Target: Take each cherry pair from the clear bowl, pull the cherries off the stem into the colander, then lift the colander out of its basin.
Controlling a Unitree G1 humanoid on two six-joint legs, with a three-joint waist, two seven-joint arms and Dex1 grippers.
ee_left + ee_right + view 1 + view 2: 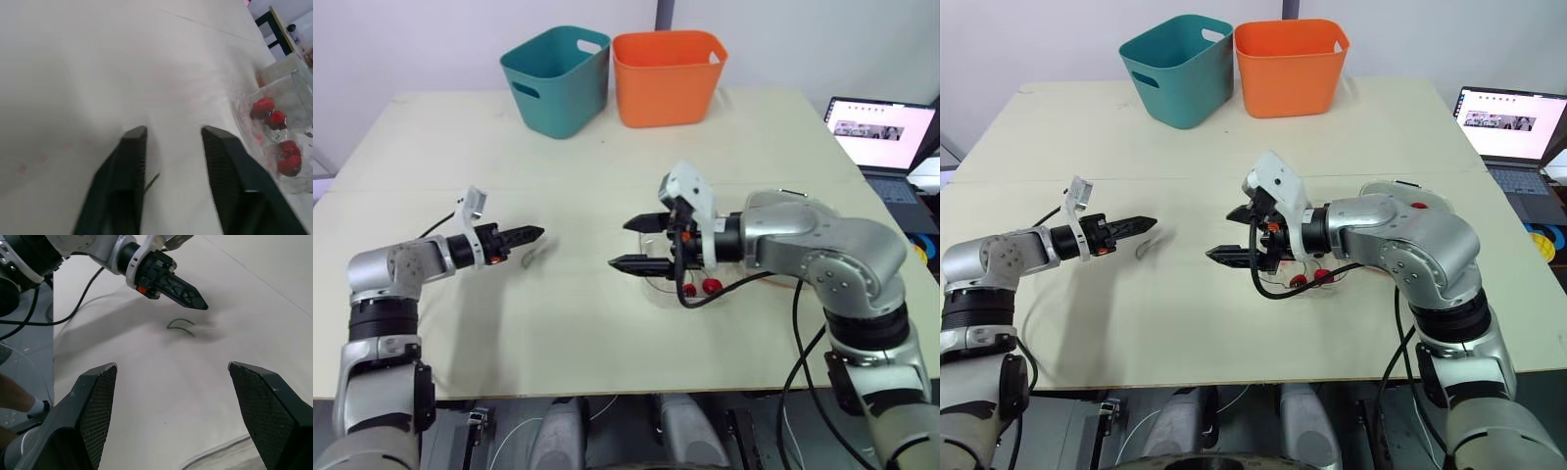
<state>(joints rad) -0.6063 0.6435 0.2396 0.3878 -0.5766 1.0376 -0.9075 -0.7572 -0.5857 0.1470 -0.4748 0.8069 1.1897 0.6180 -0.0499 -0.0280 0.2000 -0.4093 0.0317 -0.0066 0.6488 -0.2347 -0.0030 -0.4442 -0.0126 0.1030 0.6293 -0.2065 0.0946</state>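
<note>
I judge I'm between pairs: a bare stem [181, 325] lies on the desk [587, 323] beneath my slightly parted, empty left pincer [534, 234], so my wide-open, empty right pincer [621, 244] next needs cherries [276, 120] from the clear bowl [248, 139] beneath its arm.

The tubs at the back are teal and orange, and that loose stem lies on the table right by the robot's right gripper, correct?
Not quite. The stem lies by the left gripper, not the right gripper, as the right eye view shows. The teal tub and orange tub do stand at the back.
</note>
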